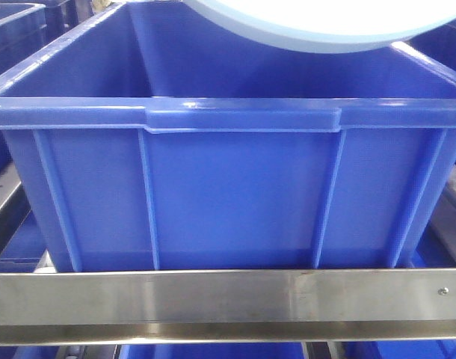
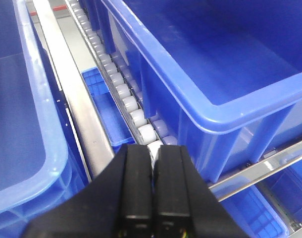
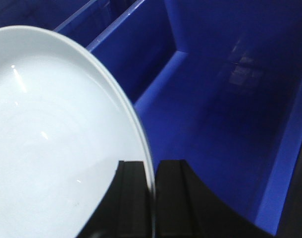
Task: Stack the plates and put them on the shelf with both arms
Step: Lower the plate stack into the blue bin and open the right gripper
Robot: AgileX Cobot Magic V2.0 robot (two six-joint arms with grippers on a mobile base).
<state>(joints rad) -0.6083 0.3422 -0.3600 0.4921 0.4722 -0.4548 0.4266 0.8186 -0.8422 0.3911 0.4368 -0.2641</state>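
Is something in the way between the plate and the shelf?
Yes. The right end effector holds the plate by its rim above an open blue crate. That crate sits on the shelf, filling the spot below.
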